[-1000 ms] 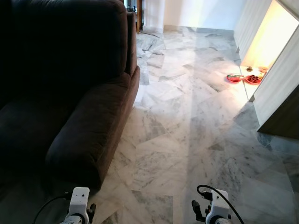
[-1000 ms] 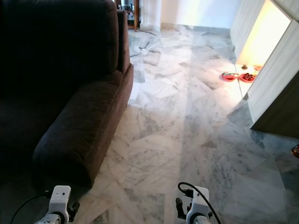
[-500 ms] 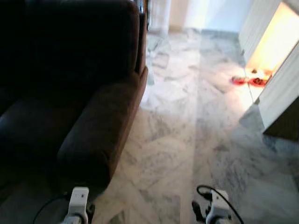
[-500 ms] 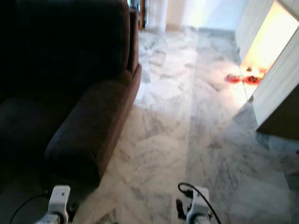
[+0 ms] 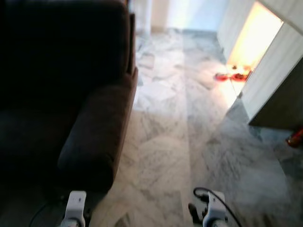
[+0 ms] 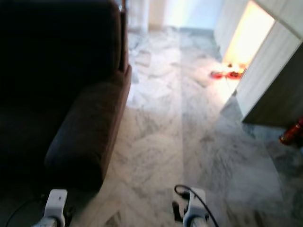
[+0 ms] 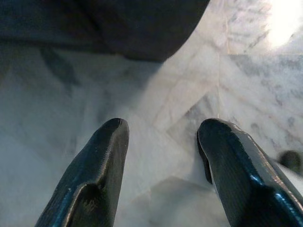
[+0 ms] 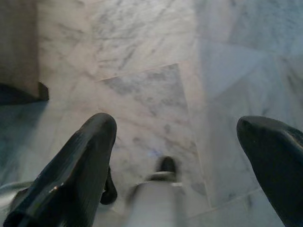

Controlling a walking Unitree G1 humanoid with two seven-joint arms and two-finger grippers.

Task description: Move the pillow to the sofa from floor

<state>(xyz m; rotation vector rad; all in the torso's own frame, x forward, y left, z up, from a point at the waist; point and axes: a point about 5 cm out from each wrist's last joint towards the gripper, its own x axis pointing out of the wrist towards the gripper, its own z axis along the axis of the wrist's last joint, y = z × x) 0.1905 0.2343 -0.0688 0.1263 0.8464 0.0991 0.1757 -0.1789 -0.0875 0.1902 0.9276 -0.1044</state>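
Sofa [image 5: 71, 94], dark brown, is seen on the left of the head views, with its rounded armrest [image 5: 97, 137] nearest the robot and the pale marble floor [image 5: 161, 142] running ahead beside it. The pillow cannot be made out anywhere in the pictures, which are somewhat blurred. Two red bowls [image 5: 232, 75] are seen on the floor by a brightly lit opening on the right, and a red object [image 5: 294, 138] lies at the far right edge. The left gripper [image 7: 163, 142] is held low over the floor near the foot of the sofa, fingers spread apart and empty. The right gripper [image 8: 180, 137] is likewise held over bare marble, fingers wide apart, nothing between them
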